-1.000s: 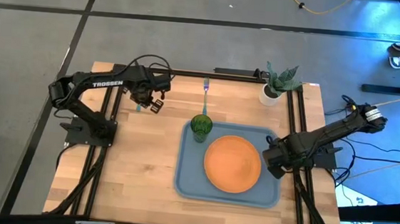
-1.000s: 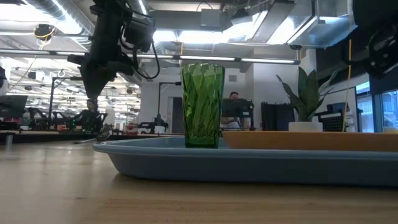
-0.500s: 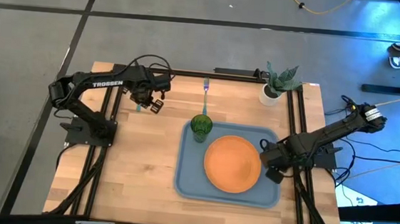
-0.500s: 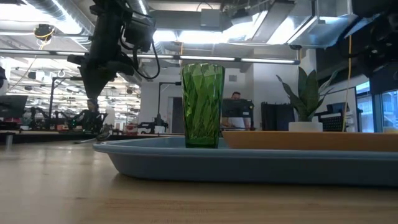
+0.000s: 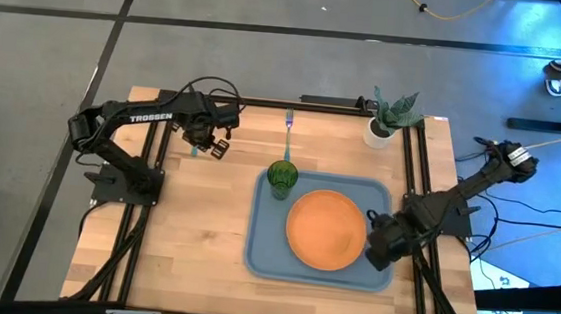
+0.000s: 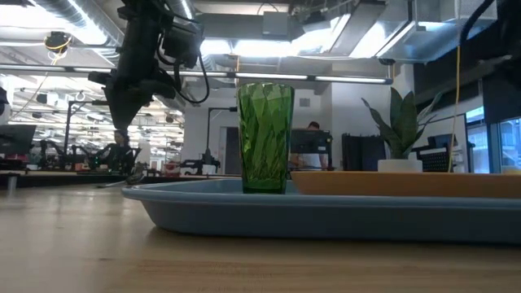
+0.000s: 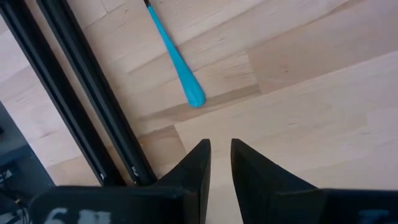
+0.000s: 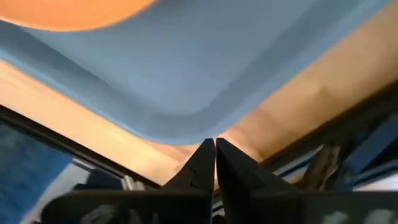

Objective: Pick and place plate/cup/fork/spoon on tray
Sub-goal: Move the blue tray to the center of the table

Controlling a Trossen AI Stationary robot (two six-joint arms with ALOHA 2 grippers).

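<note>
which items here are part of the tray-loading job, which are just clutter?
Job items: tray; orange plate on the tray; green cup on the tray; fork on the table beyond the tray; spoon on the table by the left tool.

Clutter: potted plant at the table's far right corner.

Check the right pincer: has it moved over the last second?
Yes. In the high view the right pincer has slid toward the table's near edge along the tray's right rim, from beside the plate's upper right to its lower right.
</note>
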